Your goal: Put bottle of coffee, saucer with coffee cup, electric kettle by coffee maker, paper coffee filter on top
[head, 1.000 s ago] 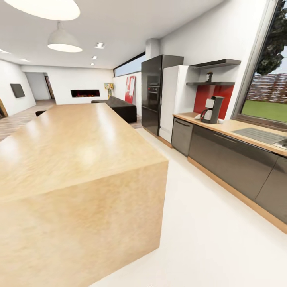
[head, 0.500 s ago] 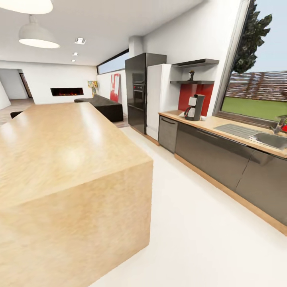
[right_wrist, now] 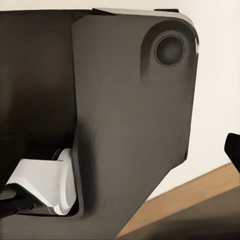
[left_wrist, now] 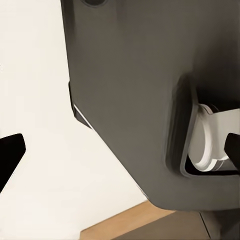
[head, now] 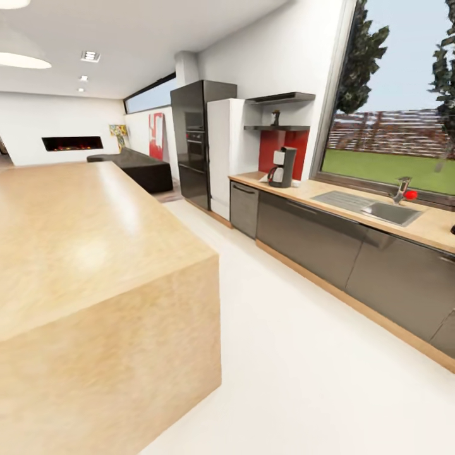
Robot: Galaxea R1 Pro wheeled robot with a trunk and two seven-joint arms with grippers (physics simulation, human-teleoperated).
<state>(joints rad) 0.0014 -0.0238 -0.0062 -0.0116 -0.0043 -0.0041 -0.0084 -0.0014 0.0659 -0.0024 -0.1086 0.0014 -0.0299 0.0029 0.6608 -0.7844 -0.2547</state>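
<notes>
I see the coffee maker (head: 282,167) on the kitchen countertop (head: 328,191), with what is probably the bottle of coffee (head: 275,117) on the kitchen shelf (head: 277,127) above. I cannot tell either pincer's state. I should approach squarely before reaching.

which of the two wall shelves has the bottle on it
The lower kitchen shelf, just above the red backsplash and the coffee maker; the small dark bottle of coffee stands on it. The upper shelf looks bare.
</notes>
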